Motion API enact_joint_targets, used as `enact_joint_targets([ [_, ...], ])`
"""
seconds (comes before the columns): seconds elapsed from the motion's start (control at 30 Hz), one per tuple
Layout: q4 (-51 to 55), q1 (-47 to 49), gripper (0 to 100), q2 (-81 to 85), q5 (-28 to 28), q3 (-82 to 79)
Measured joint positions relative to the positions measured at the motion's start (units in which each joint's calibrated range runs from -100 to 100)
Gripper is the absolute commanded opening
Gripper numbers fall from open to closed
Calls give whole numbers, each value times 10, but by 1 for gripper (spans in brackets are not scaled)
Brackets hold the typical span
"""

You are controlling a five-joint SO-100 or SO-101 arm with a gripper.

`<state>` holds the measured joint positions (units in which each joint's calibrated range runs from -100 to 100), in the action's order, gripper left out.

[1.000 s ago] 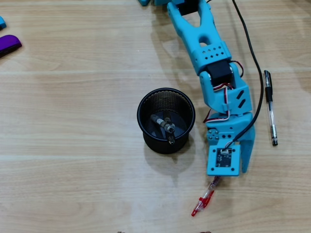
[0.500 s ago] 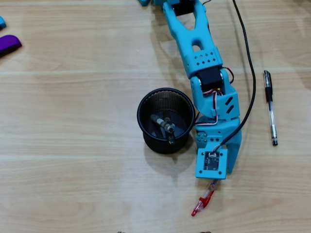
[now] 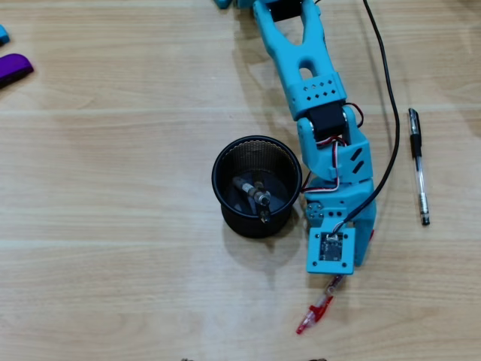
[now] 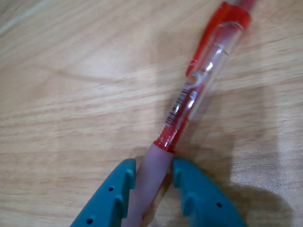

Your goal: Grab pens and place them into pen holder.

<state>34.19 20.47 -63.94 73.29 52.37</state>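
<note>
Lying at the far left edge of the overhead view, a purple object (image 3: 15, 68), off the task and well away from the work; farther right, standing upright near the middle, the pen holder (image 3: 257, 187), already carrying pens (image 3: 253, 195) slanted inside, so part of the job judged done; just beside its right wall, hanging nose-down over the table (image 3: 113, 286), the gripper (image 4: 150, 189), clamped on the pinkish grip section of the red pen (image 4: 199, 90), fingers (image 4: 113, 194) pressing either side in the wrist view, clip end poking out past the camera mount, barrel low and seemingly at the wood, held by one end probably so that it can swing upright for dropping into the cup; farthest right, resting alone on the wood, a black pen (image 3: 418, 165), untouched, likely next
</note>
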Motion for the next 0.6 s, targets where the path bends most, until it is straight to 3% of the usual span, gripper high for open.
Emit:
enact_joint_targets([
  [0.03, 0, 0, 2, 2, 0, -2],
  [0.4, 8, 3, 2, 19, -2, -5],
  [0.6, 9, 10, 2, 124, -50, -8],
])
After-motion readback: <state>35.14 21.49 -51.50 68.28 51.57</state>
